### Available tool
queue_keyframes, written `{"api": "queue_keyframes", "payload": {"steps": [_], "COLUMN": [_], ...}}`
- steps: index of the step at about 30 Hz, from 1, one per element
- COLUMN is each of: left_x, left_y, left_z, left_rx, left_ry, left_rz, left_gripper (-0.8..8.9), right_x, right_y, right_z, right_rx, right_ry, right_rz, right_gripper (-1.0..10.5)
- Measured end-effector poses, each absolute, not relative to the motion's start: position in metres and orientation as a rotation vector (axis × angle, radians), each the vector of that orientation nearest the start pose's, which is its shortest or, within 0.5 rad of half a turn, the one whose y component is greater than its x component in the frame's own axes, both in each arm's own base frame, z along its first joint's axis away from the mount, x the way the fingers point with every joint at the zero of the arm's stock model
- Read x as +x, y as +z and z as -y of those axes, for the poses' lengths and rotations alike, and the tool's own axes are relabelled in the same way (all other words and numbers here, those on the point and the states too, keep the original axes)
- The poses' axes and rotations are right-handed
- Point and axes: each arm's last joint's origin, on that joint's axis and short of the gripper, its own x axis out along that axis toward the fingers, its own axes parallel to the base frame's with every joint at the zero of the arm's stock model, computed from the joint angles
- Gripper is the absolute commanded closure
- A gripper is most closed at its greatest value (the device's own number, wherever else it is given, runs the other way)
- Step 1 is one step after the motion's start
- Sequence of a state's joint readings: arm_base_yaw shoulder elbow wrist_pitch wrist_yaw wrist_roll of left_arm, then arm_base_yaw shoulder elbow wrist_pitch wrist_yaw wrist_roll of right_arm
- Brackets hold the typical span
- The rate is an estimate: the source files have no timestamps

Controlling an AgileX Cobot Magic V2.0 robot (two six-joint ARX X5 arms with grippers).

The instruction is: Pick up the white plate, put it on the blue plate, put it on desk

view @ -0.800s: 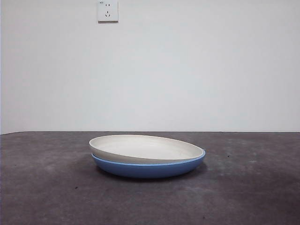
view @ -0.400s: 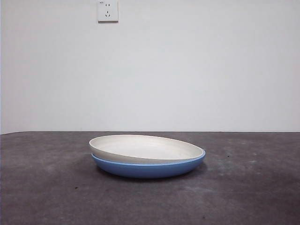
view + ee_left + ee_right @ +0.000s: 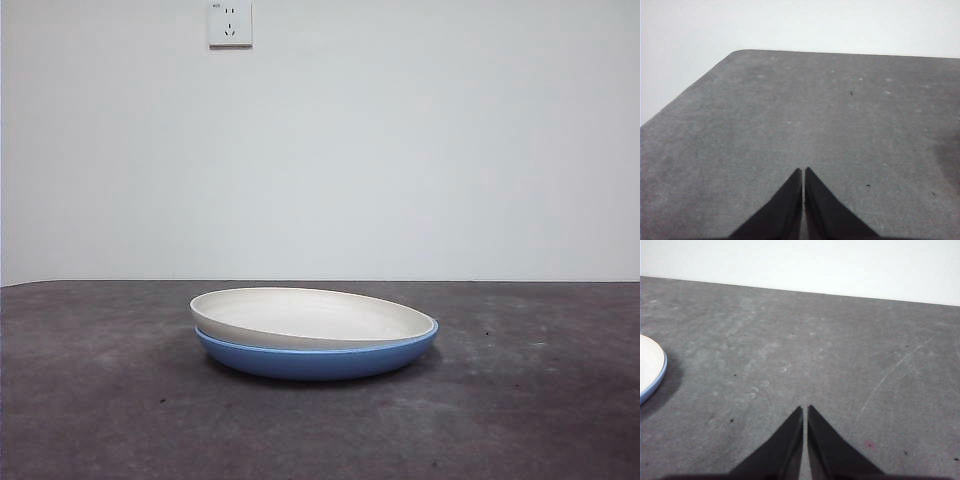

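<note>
Nearest, left gripper (image 3: 803,172) and right gripper (image 3: 805,410) both closed tight, holding nothing, poised above bare desk (image 3: 100,400). Farther back, white plate (image 3: 310,316) nested slightly askew in blue plate (image 3: 300,360). Risk: dragging both up together if gripped low.

The front camera sits low at desk (image 3: 100,400) height, facing the far wall. Both wrist cameras look down over closed end effectors; the right one shares the plates' (image 3: 650,367) edge.
</note>
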State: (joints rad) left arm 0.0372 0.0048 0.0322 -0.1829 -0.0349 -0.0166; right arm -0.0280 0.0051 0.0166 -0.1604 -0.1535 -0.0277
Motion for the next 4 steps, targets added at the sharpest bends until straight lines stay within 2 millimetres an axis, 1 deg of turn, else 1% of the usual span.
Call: {"api": "queue_keyframes", "payload": {"steps": [4], "left_x": [0.0947], "left_y": [0.1565], "left_z": [-0.0045], "left_rx": [-0.017], "left_ry": [0.073], "left_rz": [-0.155], "left_gripper": [8.04], "right_x": [0.0957], "right_y": [0.1534], "right_z": [-0.0017], "right_rx": [-0.014], "right_ry": [0.127], "right_rz": [-0.147], "right_gripper": [9.4]}}
